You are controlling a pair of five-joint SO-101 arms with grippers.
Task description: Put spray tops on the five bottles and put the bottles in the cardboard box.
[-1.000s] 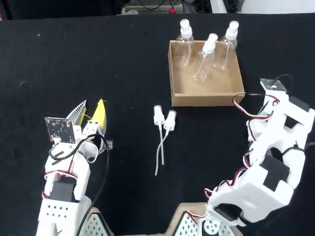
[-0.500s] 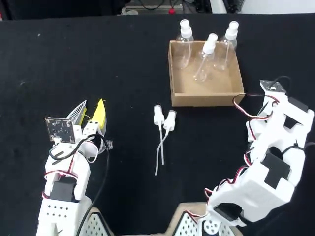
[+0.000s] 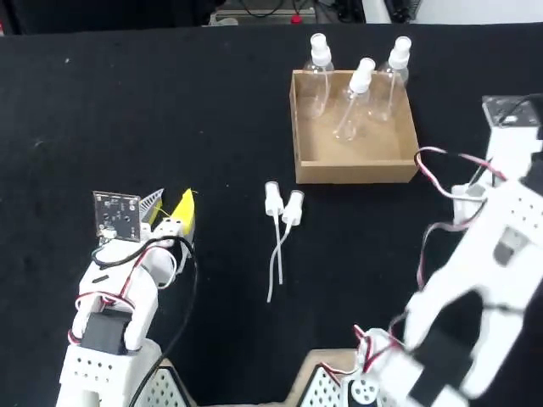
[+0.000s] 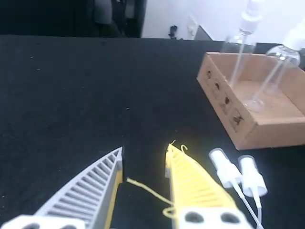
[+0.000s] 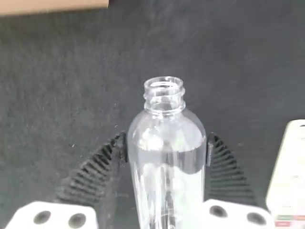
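Right arm [image 3: 501, 246] has swung up, fingers [image 5: 95, 167] clamped on uncapped bottle [image 5: 167, 143]; left fingers [image 4: 190, 181] apart

uncapped clear bottle [image 5: 166, 157], claw [image 5: 164, 148] gripping it

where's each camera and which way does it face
High view: above the table, looking down on cardboard box, spray tops, both arms.
Left wrist view: on the left arm, past its open left gripper toward the box.
Right wrist view: on the right arm, along right gripper shut on an uncapped bottle.
These first two share box and spray tops.
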